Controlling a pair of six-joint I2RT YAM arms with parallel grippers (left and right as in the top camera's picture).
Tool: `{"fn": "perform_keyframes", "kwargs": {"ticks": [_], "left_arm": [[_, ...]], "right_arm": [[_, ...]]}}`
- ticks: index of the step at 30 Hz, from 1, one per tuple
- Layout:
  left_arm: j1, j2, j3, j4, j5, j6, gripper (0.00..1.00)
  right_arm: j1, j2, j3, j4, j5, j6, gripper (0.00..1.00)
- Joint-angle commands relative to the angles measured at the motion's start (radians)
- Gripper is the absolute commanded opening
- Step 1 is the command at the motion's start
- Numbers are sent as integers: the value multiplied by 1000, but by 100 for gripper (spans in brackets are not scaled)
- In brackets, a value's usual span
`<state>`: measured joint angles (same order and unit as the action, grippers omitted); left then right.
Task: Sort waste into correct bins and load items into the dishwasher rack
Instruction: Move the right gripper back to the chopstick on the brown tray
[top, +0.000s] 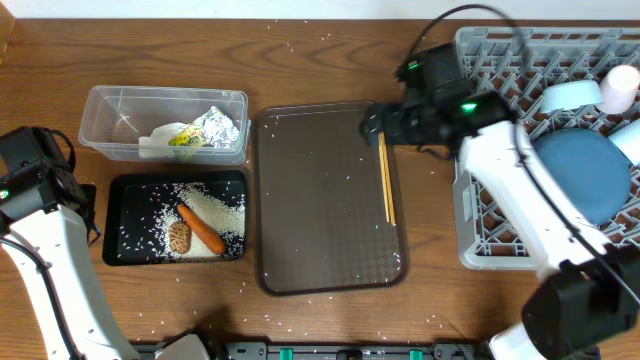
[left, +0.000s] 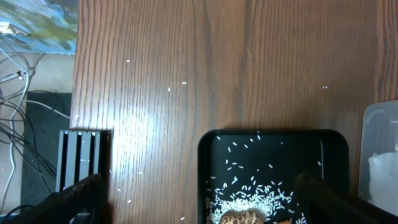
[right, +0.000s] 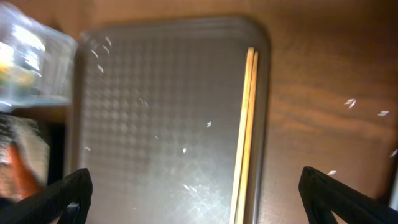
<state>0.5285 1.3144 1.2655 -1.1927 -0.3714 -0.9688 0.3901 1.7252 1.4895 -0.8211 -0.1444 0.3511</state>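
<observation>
While the right pincer (right: 193, 186) gapes, the chopsticks (right: 247, 124) lie just below it.

The right gripper (top: 372, 122) is black, with a green light on the arm behind it. Just beneath it lie pale yellow-wood chopsticks (top: 387, 180) on a dull brown serving tray (top: 320, 220) embossed with a fine diamond check. Behind this gripper, the dishwasher rack (top: 480, 220) is grey and holds a dark blue plate (top: 585, 175), a white bowl (top: 570, 95), a white cup (top: 620, 88) and a light blue cup (top: 630, 140).

The left gripper (top: 92, 210) is black too. Just beside it a black tray (top: 120, 215) carries speckled white rice grains (top: 215, 205), an orange carrot (top: 202, 230) and a mottled brown food lump (top: 180, 236). Beyond that, the clear container (top: 100, 110) shows silver foil (top: 222, 127), a green-yellow wrapper (top: 185, 140) and a white napkin (top: 155, 148). The table (top: 320, 40) is mid-brown with darker grain streaks.
</observation>
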Motion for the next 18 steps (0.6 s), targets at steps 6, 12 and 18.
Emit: {"fn": "perform_keyframes", "kwargs": {"ticks": [6,12,18], "left_arm": [[5,-2,-2,-3,-6,-6,98],[5,-2,-2,-3,-6,-5,98],[5,-2,-2,-3,-6,-6,98]], "right_arm": [[100,166,0,-7,191,150,99],[126,243,0,26,110,123,97],[175,286,0,55,175,152,96]]}}
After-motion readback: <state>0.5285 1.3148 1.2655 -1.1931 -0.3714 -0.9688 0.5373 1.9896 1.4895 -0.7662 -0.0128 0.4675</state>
